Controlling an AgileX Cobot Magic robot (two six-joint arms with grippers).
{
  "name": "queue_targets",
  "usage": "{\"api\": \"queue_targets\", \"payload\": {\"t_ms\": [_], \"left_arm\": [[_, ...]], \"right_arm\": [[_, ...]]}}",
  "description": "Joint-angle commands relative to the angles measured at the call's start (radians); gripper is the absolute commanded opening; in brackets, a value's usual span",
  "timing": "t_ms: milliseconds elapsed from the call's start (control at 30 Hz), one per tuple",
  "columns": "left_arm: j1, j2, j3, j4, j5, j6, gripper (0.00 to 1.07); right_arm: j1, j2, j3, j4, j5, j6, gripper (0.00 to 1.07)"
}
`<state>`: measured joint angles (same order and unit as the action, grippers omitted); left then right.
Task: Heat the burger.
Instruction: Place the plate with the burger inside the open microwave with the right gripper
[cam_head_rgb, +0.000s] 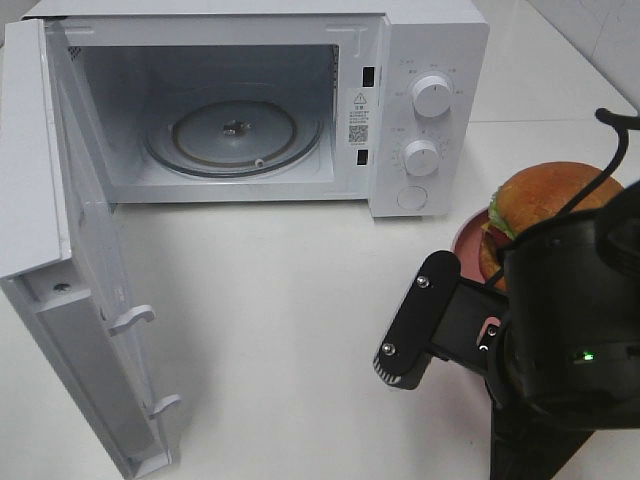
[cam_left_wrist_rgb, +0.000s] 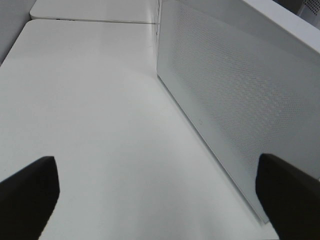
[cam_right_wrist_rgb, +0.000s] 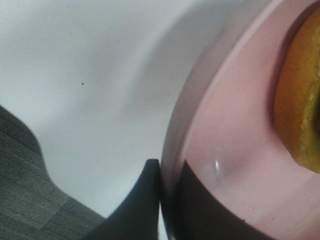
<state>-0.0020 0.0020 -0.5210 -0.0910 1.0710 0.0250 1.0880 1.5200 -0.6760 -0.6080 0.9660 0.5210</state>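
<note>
The burger (cam_head_rgb: 545, 195), with a golden-brown bun and green lettuce, sits on a round pink plate (cam_head_rgb: 465, 240) at the right of the table, partly hidden by my right arm (cam_head_rgb: 570, 320). In the right wrist view my right gripper (cam_right_wrist_rgb: 170, 200) is shut on the pink plate's rim (cam_right_wrist_rgb: 235, 140), one finger outside it and one inside, with the bun's edge (cam_right_wrist_rgb: 300, 110) close by. My left gripper (cam_left_wrist_rgb: 160, 200) is open and empty above the table, next to the microwave door (cam_left_wrist_rgb: 240, 100); it does not show in the exterior view.
A white microwave (cam_head_rgb: 430, 40) stands at the back with its door (cam_head_rgb: 60, 250) swung fully open to the left. A glass turntable (cam_head_rgb: 235, 130) lies inside. The white table (cam_head_rgb: 280, 320) lies between the microwave and the plate.
</note>
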Motion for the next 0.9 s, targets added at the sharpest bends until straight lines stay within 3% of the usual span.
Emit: {"api": "queue_targets", "payload": {"t_ms": [33, 900], "left_arm": [[0.003, -0.001, 0.002, -0.002, 0.001, -0.003, 1.0], [0.003, -0.001, 0.002, -0.002, 0.001, -0.003, 1.0]], "right_arm": [[0.001, -0.007, 0.003, -0.106, 0.005, -0.022, 0.0], [0.001, -0.007, 0.003, -0.133, -0.266, -0.482, 0.0]]}}
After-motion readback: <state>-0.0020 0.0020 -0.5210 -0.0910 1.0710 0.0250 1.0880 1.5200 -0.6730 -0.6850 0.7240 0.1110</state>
